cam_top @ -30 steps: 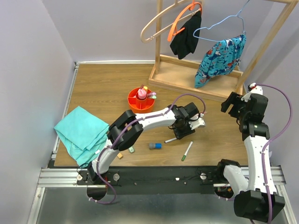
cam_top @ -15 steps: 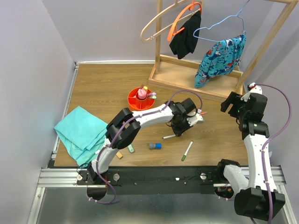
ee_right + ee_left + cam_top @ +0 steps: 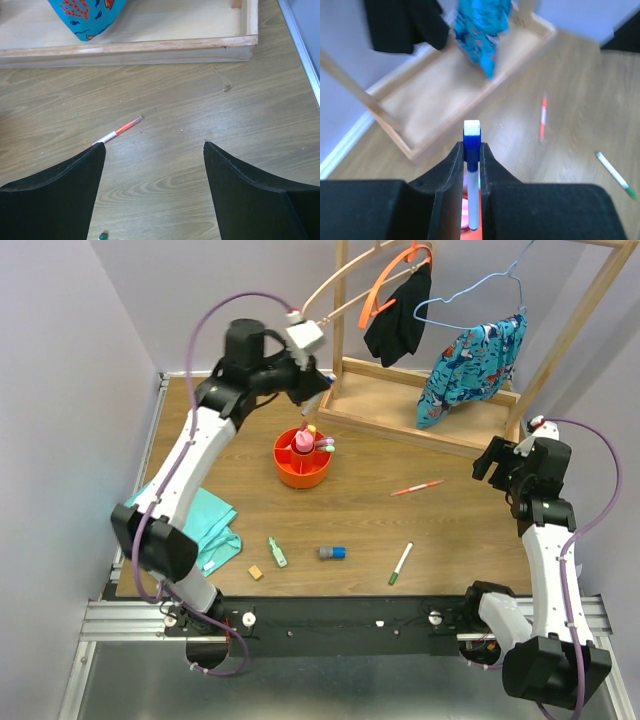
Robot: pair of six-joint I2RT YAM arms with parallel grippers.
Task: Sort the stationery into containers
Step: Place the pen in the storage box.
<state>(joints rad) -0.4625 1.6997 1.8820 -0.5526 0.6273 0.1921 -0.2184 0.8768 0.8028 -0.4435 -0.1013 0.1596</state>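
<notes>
The left gripper (image 3: pixel 471 150) pinches a blue-capped marker (image 3: pixel 471 167) above the orange organiser (image 3: pixel 285 472), likely to drop it in. The right gripper (image 3: pixel 154 145) hangs spread and empty.

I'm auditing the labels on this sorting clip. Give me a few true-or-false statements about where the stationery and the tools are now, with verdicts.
1. The left tool is shut on a blue-capped marker. True.
2. The right tool holds the red marker. False: it is open and empty, and that marker lies on the table.
3. The organiser is empty. False: several items stand in it.
4. A green-capped marker lies on the table. True.
5. The tan cube is in the organiser. False: it sits on the table near the cloth.
</notes>
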